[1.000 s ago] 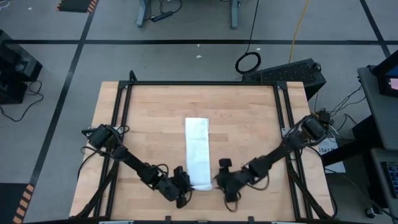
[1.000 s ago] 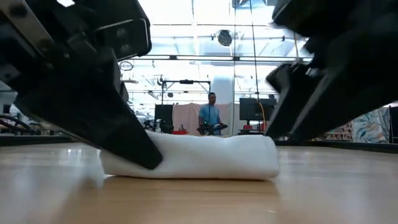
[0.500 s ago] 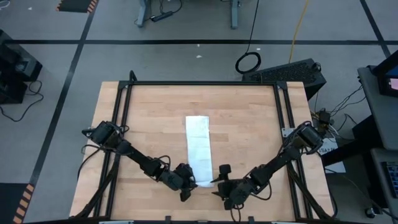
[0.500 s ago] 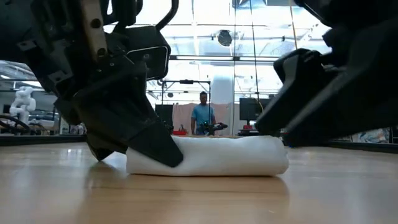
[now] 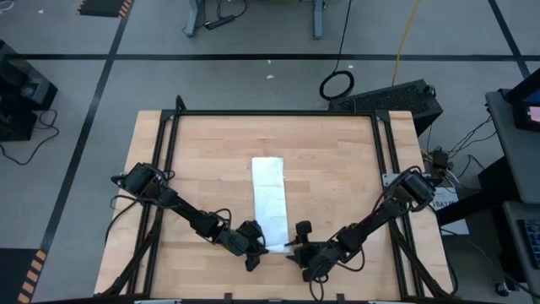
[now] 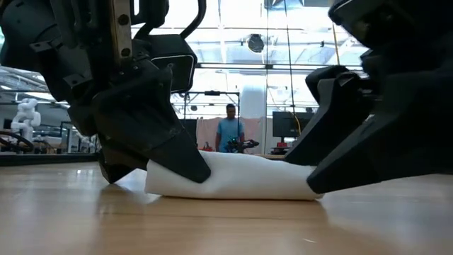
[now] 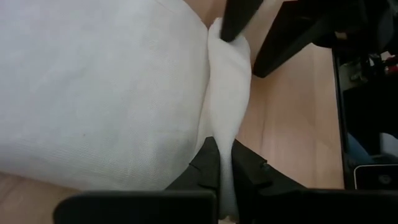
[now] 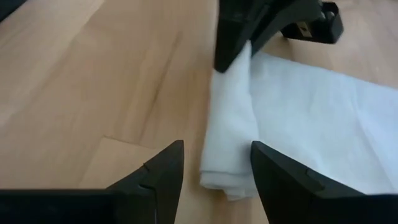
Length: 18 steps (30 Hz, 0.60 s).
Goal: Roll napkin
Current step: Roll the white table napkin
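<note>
The white napkin (image 5: 268, 194) lies as a long strip on the wooden table, and its near end is rolled into a short roll (image 6: 241, 180) that rests on the table. My left gripper (image 5: 257, 247) is at the roll's left end and shut on it; its own view (image 7: 221, 171) shows this. My right gripper (image 5: 295, 247) is at the roll's right end and open. Its fingers (image 8: 158, 174) stand on either side of that end (image 8: 227, 177). I cannot tell whether a finger touches the roll. My left gripper pinches the left end of the roll (image 7: 222, 134) between its two fingers, over several rolled layers. The fingers come low from the table's left side, slanting down, and lie along the roll. The roll rests on the table, and the flat strip (image 7: 93, 81) lies beyond it.
A black metal frame (image 5: 270, 113) runs along the table's far edge and both sides. Bare wood lies left (image 5: 202, 177) and right (image 5: 337, 177) of the strip. A person (image 6: 228, 134) stands in the room far behind the table.
My left gripper has barely moved and was already nearly shut at the roll's left end. My right gripper has come down and in to the roll's right end. The roll has shifted a little toward the table's right.
</note>
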### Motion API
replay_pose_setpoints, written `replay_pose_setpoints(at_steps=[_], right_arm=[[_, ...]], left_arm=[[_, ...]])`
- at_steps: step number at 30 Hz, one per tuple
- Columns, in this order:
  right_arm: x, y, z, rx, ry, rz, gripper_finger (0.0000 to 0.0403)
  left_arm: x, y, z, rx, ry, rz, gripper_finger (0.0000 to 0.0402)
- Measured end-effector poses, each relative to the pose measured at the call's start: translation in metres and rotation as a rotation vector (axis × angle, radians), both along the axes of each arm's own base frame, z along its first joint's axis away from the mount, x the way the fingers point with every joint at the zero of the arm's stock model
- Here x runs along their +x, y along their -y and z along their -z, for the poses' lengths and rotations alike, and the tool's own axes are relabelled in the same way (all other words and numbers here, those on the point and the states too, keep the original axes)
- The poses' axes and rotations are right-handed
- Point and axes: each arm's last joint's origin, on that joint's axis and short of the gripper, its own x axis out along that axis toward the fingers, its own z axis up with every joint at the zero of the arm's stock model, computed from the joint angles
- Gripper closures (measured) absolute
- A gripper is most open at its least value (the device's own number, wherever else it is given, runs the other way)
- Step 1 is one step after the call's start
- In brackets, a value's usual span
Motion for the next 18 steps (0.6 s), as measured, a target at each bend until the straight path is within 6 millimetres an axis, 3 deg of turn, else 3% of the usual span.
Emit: replay_pose_setpoints(at_steps=[8,15,18], right_arm=[[0.011,0.014,0.001,0.139,-0.054,0.013,0.0238],[0.014,0.02,0.002,0.212,-0.095,0.029,0.0288],[0.015,0.022,0.002,0.251,-0.107,0.038,0.0317]], left_arm=[[0.0,0.0,0.0,0.003,0.0,0.0,0.0381],[0.0,0.0,-0.003,0.025,0.025,-0.035,0.0378],[-0.003,0.0,-0.009,0.053,0.031,-0.008,0.0359]])
